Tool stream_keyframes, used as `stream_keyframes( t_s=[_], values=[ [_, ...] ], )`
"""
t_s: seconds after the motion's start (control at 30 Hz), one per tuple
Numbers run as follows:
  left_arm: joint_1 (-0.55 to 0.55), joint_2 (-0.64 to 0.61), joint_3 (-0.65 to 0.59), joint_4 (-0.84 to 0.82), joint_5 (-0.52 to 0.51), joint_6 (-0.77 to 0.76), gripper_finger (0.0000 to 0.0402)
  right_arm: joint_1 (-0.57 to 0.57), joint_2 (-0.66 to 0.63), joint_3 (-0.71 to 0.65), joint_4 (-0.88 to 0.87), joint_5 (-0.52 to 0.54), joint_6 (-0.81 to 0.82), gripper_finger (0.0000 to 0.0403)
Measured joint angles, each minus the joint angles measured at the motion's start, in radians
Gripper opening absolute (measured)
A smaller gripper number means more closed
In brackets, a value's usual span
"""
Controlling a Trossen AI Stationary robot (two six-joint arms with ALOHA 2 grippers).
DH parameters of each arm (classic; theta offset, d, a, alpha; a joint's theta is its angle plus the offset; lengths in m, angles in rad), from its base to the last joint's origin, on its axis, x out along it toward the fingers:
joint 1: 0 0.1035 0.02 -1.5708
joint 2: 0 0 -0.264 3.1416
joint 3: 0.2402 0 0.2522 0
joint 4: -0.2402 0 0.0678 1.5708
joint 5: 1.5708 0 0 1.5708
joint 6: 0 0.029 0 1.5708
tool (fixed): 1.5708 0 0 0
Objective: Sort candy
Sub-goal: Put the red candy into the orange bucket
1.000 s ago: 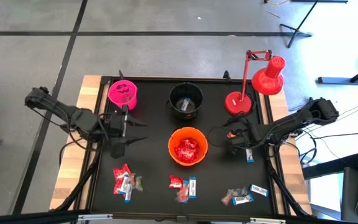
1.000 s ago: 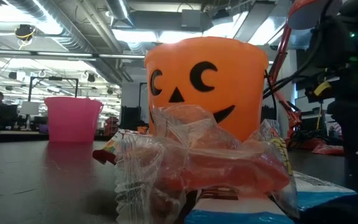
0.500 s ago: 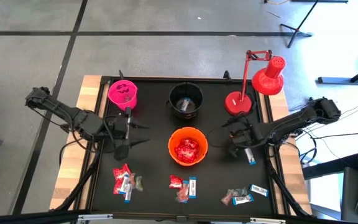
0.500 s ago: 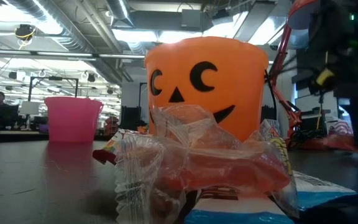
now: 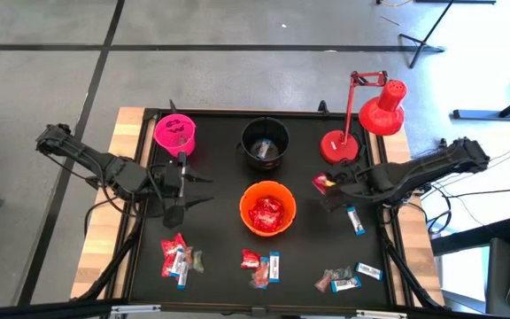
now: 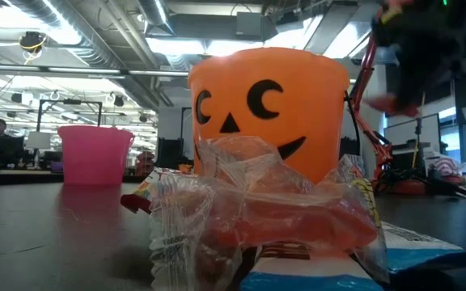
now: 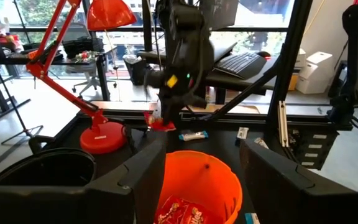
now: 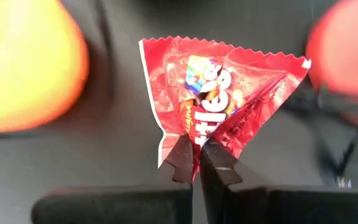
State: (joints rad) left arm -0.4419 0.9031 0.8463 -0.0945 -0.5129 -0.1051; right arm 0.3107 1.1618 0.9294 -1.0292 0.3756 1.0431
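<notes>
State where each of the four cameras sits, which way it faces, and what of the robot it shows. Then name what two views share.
High: overhead, straight down; both arms, round orange plastic bucket.
Low: tabletop height, facing the room; orange bucket front, a blurred dark arm upper right.
Left wrist: on left arm, facing across the table; own open left gripper, right arm beyond.
Right wrist: on right arm; right gripper shut on red crinkly candy packet.
Shared: high and left wrist views both show that packet.

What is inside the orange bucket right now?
Red candy packets lie piled in the orange bucket. Anything beneath that top layer is covered.
</notes>
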Motion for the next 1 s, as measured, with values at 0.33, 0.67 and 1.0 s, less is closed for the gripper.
stream_keyframes(
  t_s=[0.33, 0.67, 1.0],
  values=[
    [0.000, 0.000, 0.000, -0.001, -0.002, 0.000, 0.0196, 0.129, 0.015, 0.075, 0.456, 0.085, -0.274, 0.0004],
    [0.000, 0.000, 0.000, -0.001, -0.002, 0.000, 0.0196, 0.102, 0.103, 0.075, 0.644, 0.033, -0.417, 0.0016],
    [0.000, 0.000, 0.000, -0.003, -0.002, -0.001, 0.0196, 0.095, 0.120, 0.075, 0.688, 0.071, -0.442, 0.0045]
  ],
)
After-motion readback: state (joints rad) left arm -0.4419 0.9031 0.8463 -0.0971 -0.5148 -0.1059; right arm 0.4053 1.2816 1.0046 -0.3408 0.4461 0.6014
